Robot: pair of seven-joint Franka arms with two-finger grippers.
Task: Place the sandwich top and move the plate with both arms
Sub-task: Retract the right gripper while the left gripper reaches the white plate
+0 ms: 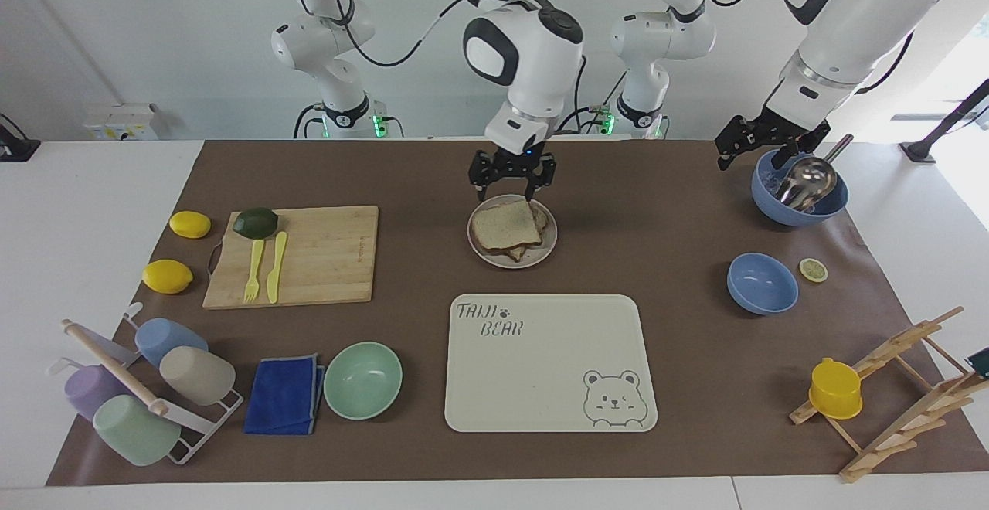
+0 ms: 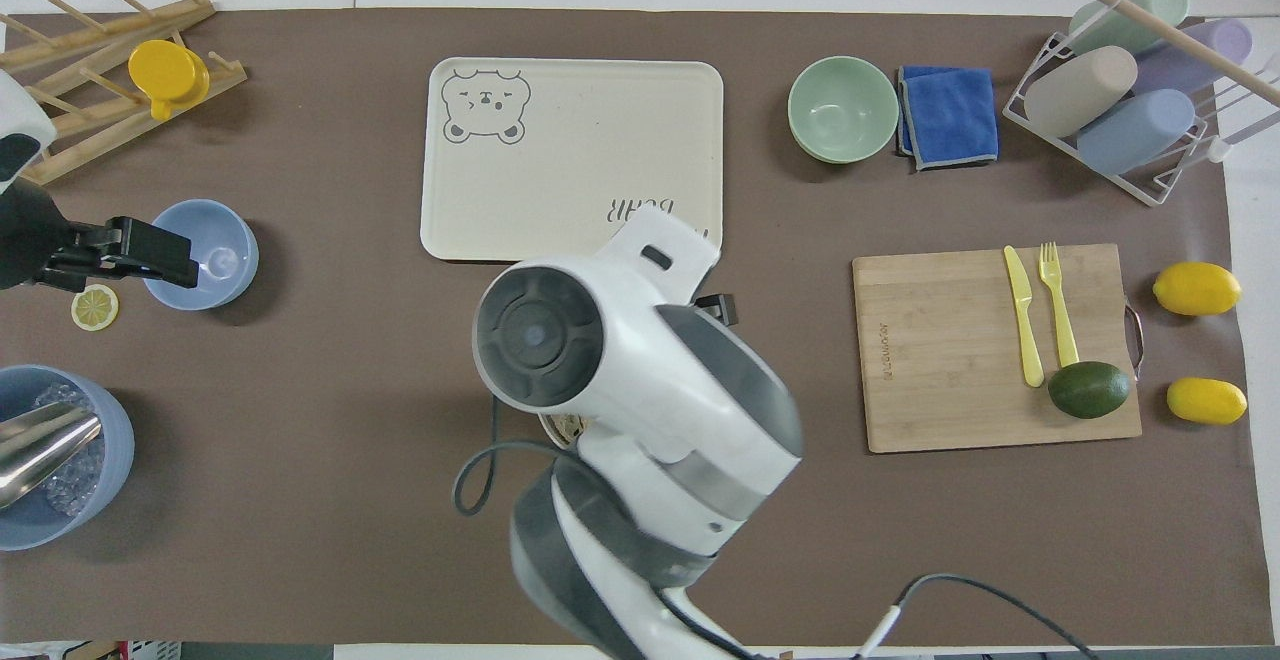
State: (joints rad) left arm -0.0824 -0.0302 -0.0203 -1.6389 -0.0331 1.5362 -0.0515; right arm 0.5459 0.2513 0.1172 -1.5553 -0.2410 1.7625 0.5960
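Beige plate (image 1: 548, 246) sits directly beneath the empty, spread right claw (image 1: 511, 179) — left claw (image 1: 753, 144) well apart, also open.

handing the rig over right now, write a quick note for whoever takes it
Right hand: open, empty, over the plate's tray-side rim.
Left hand: waits over the small blue bowl; open.
Sandwich top: lies flat on the stack on the plate, nearer the robots than the bear tray.
Done: top placed.
Left: move the plate with both arms.
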